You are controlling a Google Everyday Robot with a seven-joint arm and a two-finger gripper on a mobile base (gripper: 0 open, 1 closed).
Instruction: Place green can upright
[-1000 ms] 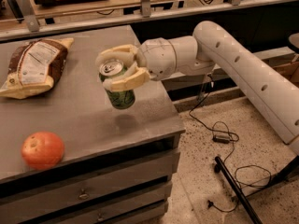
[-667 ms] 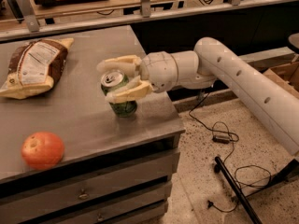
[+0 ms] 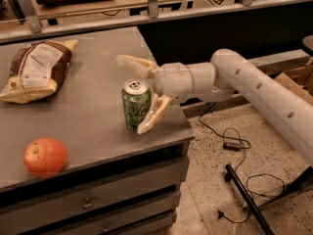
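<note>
The green can [image 3: 136,104] stands upright on the grey cabinet top [image 3: 88,111], near its right front corner, silver top with pull tab facing up. My gripper [image 3: 132,94] comes in from the right on a white arm. Its two cream fingers are spread wide, one finger [image 3: 131,62] behind the can and one finger [image 3: 152,115] in front of it at its right side. The fingers stand apart from the can's sides and do not squeeze it.
A brown chip bag [image 3: 36,70] lies at the back left of the top. A red-orange apple [image 3: 45,156] sits at the front left. Drawers are below the top. Cables and a black stand lie on the speckled floor [image 3: 234,190] at right.
The can has come down onto the cabinet top and stands there. The fingers have opened wide and let go of it.
</note>
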